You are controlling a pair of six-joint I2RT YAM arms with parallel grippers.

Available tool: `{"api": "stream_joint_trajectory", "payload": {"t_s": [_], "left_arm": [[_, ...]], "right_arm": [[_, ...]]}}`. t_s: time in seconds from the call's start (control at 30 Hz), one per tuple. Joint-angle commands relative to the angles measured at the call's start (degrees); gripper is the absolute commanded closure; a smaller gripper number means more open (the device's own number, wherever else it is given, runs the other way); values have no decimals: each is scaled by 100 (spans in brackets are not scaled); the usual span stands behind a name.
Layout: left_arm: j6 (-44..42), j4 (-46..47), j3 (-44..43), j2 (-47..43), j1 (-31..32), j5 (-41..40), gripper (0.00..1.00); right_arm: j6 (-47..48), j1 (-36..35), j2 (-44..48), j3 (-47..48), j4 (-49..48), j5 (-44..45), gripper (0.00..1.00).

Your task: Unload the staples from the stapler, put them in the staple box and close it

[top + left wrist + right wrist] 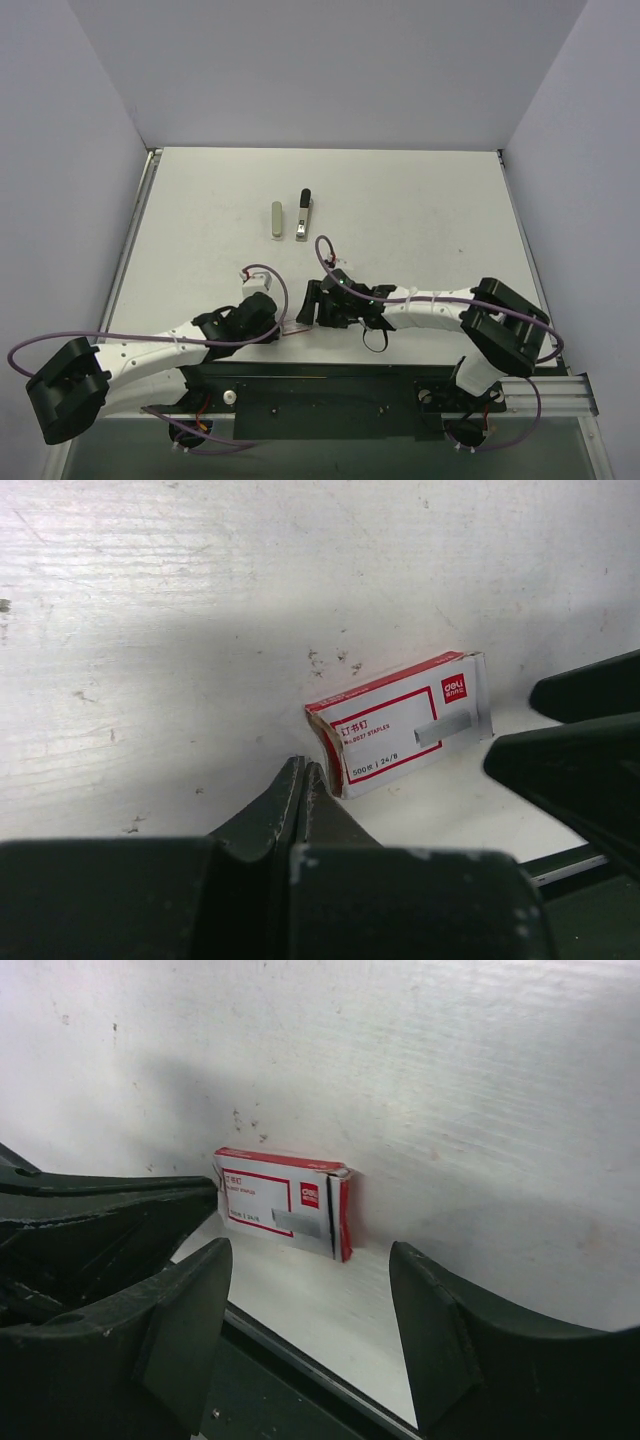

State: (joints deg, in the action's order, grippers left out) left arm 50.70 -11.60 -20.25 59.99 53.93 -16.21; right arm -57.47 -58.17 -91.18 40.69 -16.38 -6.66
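The stapler point(303, 215), light grey with a black far end, lies closed on the white table toward the back, out of both wrist views. A small red-and-white staple box point(293, 328) lies at the near edge between both grippers. It also shows in the left wrist view point(400, 725) and the right wrist view point(280, 1205). My left gripper point(281, 324) is shut and empty, its tips point(303, 772) just left of the box. My right gripper point(313, 311) is open and empty, its jaws point(310, 1305) apart and a little short of the box.
A plain beige-grey bar point(276, 220) lies just left of the stapler. The black base rail point(330, 385) runs along the near edge. Grey walls stand round the table point(420, 210). The right gripper's fingers point(580, 770) show in the left wrist view.
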Motion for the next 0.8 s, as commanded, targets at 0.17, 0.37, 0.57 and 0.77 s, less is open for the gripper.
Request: {"api": "stream_joint_trajectory", "payload": {"t_s": [0.17,0.37,0.57,0.77], "left_arm": [[-341,-896,-751,-637,-111,-515,94],[-718,-1196,-1218,-787,-216,-752,68],[-1026,-1170,-1490,-997,-225,-831,28],[-1316,-1292,-1903,-1085,-217,-1042,19]], "right_arm": [[886,253,1391,211,1829,1551,31],[1641,473,2007,449,2736,2273,16],[2064,904,2499,492,3404,2458,2],[2407,1141,2867,765,4151,2968,1]]}}
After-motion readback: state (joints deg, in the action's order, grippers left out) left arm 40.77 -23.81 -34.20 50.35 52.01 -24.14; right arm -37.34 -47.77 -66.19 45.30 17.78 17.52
